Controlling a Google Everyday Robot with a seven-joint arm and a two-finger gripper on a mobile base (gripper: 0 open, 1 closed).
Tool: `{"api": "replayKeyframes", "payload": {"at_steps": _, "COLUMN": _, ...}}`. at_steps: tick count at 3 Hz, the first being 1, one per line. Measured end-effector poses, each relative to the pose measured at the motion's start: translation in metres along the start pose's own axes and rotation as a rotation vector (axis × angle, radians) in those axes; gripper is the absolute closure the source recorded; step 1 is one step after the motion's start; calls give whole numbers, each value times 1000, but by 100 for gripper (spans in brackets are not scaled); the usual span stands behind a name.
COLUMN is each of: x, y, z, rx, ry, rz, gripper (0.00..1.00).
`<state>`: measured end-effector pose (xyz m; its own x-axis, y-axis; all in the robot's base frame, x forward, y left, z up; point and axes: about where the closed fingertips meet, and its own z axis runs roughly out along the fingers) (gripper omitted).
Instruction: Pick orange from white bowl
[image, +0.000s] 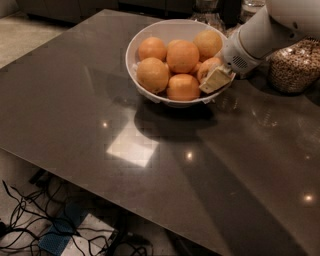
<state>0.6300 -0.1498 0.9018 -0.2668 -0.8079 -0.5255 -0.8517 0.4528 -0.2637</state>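
The white arm (270, 30) enters from the upper right corner, slanting down to the left. Its gripper (216, 80) sits at the low end, cream-coloured tip pointing down-left.
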Motion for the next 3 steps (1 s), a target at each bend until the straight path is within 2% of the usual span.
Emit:
{"api": "replayKeyframes", "payload": {"at_steps": 1, "x": 0, "y": 0, "z": 0, "rx": 0, "ry": 0, "rz": 0, "gripper": 94}}
{"api": "replayKeyframes", "payload": {"at_steps": 2, "x": -3, "y": 4, "z": -3, "rx": -13, "ry": -15, "rz": -11, "gripper": 100}}
{"api": "replayKeyframes", "payload": {"at_steps": 3, "x": -16, "y": 11, "z": -20, "rx": -37, "ry": -99, "rz": -53, "gripper": 100}}
